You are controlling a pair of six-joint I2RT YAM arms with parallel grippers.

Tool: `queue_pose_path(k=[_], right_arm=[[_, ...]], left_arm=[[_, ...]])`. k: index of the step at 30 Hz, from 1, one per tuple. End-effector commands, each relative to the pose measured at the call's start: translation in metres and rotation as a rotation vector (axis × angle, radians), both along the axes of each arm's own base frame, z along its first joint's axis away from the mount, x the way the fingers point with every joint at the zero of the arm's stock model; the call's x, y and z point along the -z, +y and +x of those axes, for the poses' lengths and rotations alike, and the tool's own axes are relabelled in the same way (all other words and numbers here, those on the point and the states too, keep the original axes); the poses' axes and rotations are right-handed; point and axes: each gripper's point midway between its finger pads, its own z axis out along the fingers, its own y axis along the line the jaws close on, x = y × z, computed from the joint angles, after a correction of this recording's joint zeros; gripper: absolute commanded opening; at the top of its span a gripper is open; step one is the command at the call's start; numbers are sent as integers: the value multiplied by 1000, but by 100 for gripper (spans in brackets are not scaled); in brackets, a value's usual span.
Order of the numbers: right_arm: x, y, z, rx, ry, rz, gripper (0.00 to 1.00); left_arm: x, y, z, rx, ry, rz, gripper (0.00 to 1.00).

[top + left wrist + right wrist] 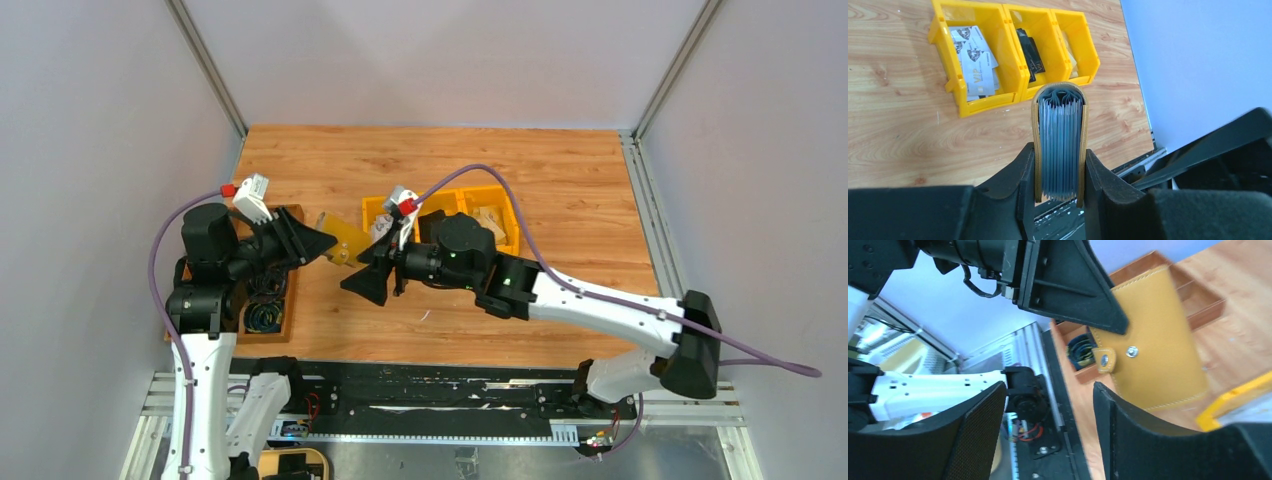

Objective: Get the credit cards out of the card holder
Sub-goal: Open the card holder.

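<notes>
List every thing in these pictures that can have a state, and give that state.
card holder: held above the table, clamped edge-on, snap strap undone
left gripper: shut on the card holder
right gripper: open, holding nothing
yellow bins: one holds white cards, one holds black cards, the third's contents are unclear

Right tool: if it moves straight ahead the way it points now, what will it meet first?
Most likely the flat mustard-yellow leather card holder, which the left tool holds up in front of it. The right tool is open. The depth between them is unclear.
</notes>
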Motion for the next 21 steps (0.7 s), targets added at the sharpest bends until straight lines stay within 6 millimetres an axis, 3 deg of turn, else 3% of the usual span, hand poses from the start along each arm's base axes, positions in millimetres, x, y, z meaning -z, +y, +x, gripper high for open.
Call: queue_pose_path(k=[1,4,8,11,16,21], right_arm=[[-28,-38,20,143,-242,-79,71],[-23,-48,34,193,-337,-170,81],[-4,-53,52,237,-389,-319,84],[-10,-58,59,219,-362,-303,85],[-15,-55,46,25,-236,-254,84],[-15,-46,18,-191,-154,-236,84]], left_arm=[[-28,-10,-7,68,-76,-25,0],[-30,-15,-11,105,-82,-43,0],[-36,-24,-22,193,-106,-61,0],[-44,-32,-35,275,-147,-67,0],[-55,-40,-53,388,-210,-63,0],[-56,-46,-65,464,-223,-76,0]])
